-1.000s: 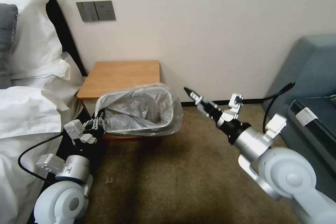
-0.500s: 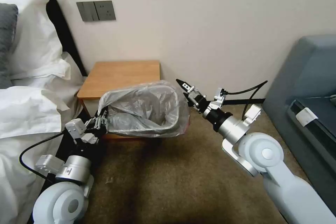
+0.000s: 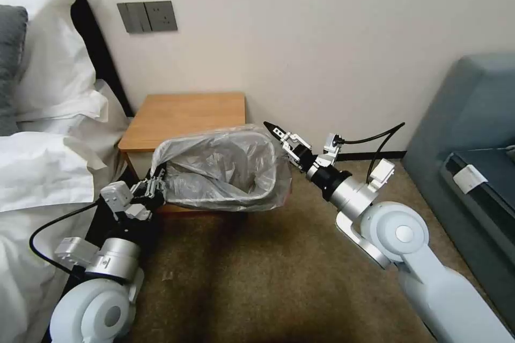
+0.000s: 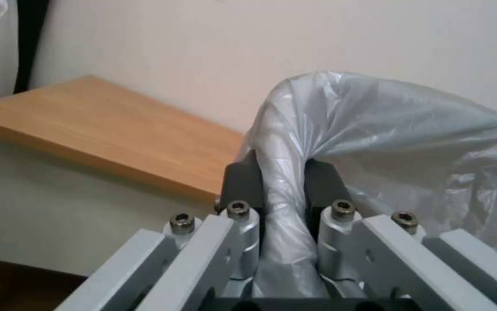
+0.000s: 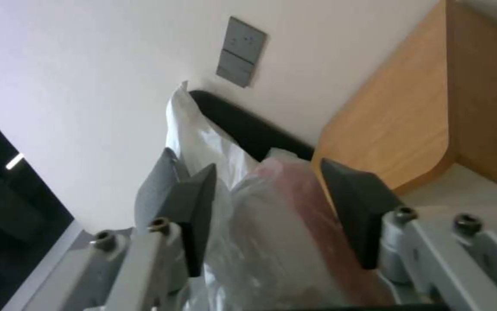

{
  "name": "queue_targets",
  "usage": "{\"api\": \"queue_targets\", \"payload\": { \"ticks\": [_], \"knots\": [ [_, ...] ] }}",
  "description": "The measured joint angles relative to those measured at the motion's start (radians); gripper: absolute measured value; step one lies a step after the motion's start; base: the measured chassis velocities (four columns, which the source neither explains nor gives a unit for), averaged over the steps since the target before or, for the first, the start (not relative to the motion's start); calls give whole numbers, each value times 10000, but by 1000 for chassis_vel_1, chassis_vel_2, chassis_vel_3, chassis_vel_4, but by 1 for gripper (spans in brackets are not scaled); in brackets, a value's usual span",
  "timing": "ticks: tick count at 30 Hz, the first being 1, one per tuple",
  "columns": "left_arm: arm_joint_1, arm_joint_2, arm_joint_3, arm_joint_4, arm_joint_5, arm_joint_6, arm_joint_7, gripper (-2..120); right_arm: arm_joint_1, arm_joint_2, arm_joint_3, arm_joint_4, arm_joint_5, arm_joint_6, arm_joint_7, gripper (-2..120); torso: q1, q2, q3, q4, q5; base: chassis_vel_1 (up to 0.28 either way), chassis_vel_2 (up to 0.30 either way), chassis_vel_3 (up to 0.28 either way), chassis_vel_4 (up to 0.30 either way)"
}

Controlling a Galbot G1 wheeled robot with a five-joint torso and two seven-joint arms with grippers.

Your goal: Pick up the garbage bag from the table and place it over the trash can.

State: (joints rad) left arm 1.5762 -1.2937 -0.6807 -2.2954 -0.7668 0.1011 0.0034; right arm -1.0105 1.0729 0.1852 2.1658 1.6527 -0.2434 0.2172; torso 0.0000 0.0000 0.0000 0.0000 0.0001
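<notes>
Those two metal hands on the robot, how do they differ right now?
The left gripper has its fingers shut on the garbage bag, pinching a fold at the bin's near-left corner; the right gripper has its fingers spread open, with plastic between them unpinched. The left sits low beside the table; the right reaches the bin's far-right corner, higher. Both are at the bag's rim.

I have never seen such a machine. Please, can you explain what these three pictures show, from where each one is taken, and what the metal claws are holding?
This is a two-armed robot. One picture comes from a camera on its head; the others from cameras on each wrist. The left gripper is shut on the garbage bag, a thin plastic bag draped over the trash can. The right gripper is open, its fingers either side of the bag's far edge. Behind stands the table, a wooden nightstand.
</notes>
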Motion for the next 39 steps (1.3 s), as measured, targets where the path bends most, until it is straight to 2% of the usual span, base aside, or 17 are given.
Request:
{"api": "queue_targets", "payload": {
  "ticks": [7, 8, 12, 24, 31, 39],
  "knots": [
    [-10, -10, 36, 82, 142, -3, 72, 9, -39, 17, -35, 7, -128, 11, -14, 22, 0, 0, 0, 0, 0, 0, 0, 0, 0],
    [-10, -10, 36, 82, 142, -3, 72, 9, -39, 17, -35, 7, -128, 11, -14, 22, 0, 0, 0, 0, 0, 0, 0, 0, 0],
    [-7, -11, 35, 94, 180, -15, 97, 9, -33, 18, -48, 4, -244, 51, -2, 2, 0, 0, 0, 0, -1, 0, 0, 0, 0],
    [66, -62, 102, -81, 51, 0, 241, 9, 163, 10, -41, -497, -353, 35, -70, 0, 0, 0, 0, 0, -1, 0, 0, 0, 0],
    [146, -50, 51, -335, -427, 87, 264, 9, 327, 49, -42, -1193, -805, -68, -750, 0, 0, 0, 0, -1, 0, 0, 0, 0, 0],
    [201, -71, 40, -481, -652, 162, 307, 9, 412, 321, -152, -1731, -1204, -99, -1044, 0, 0, 0, 0, 0, 0, 0, 0, 0, 0]
  ]
}}
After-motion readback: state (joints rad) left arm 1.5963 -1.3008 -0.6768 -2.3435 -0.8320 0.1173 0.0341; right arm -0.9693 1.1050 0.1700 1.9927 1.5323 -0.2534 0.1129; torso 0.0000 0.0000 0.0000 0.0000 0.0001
